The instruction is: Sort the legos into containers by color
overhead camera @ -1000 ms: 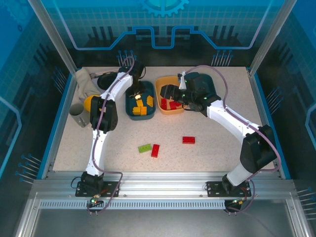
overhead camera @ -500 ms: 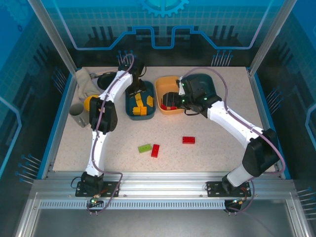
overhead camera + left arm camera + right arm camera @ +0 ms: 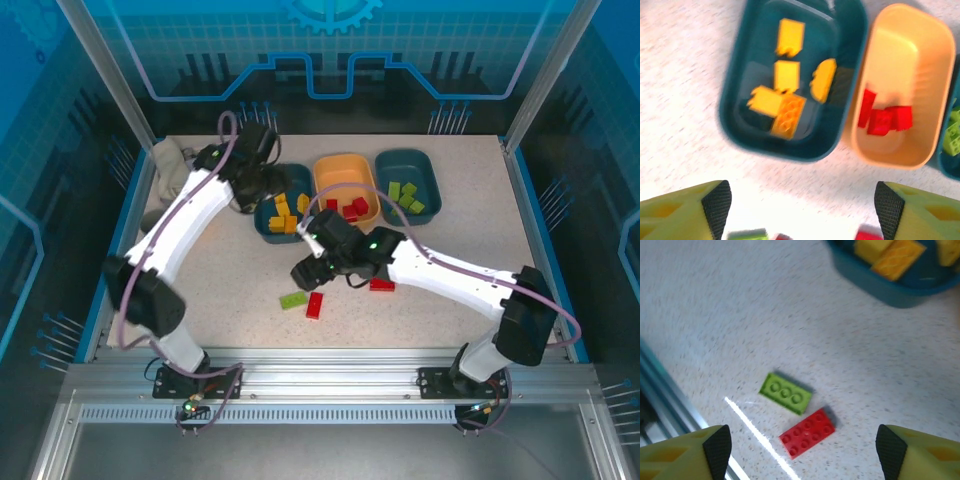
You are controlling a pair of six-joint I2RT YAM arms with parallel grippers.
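Observation:
Three trays stand in a row at the back. The left teal tray (image 3: pixel 268 225) (image 3: pixel 735 100) holds several yellow bricks (image 3: pixel 788 37). The orange tray (image 3: pixel 345 172) (image 3: pixel 920 45) holds red bricks (image 3: pixel 885 120). The right teal tray (image 3: pixel 425 165) holds green bricks (image 3: pixel 405 195). On the table lie a green brick (image 3: pixel 293 299) (image 3: pixel 786 393), a red brick (image 3: pixel 315 305) (image 3: pixel 807 433) and another red brick (image 3: pixel 382 285). My right gripper (image 3: pixel 308 270) (image 3: pixel 804 455) hovers open well above the table, near the green and red pair. My left gripper (image 3: pixel 258 185) (image 3: pixel 802 215) is open and holds nothing, at the left tray's left end.
A crumpled grey cloth (image 3: pixel 168 165) and a black dish (image 3: pixel 213 155) sit at the back left corner. The metal rail (image 3: pixel 660 405) of the near table edge runs close to the loose bricks. Open tabletop (image 3: pixel 450 240) lies behind the right arm.
My right gripper left the orange tray and swung forward to hover near the loose bricks. My left arm rose from the yellow bricks' tray.

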